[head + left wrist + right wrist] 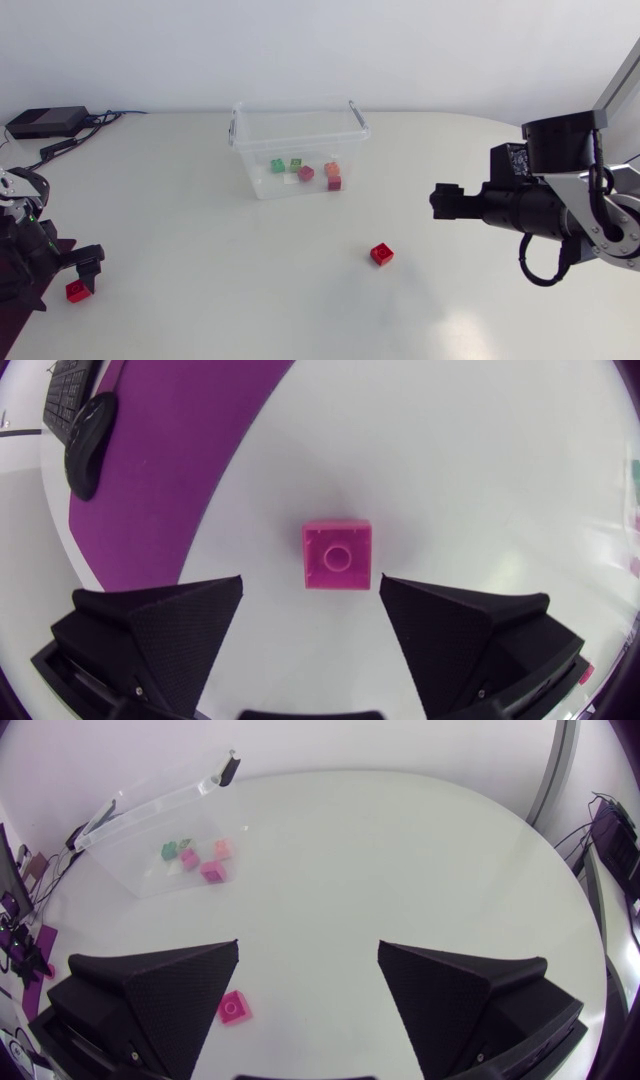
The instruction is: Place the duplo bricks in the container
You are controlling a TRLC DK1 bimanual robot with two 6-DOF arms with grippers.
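Duplo brick (337, 555) lies untouched between the wide-open left claw (310, 582).

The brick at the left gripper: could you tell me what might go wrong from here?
The left gripper is open, the brick off centre between its fingers and mostly ahead of them, so closing might clip or spin it. It sits near the edge of the dark mat, so a nudge could push it against the mat. The container is far off; a weak hold could drop the brick.
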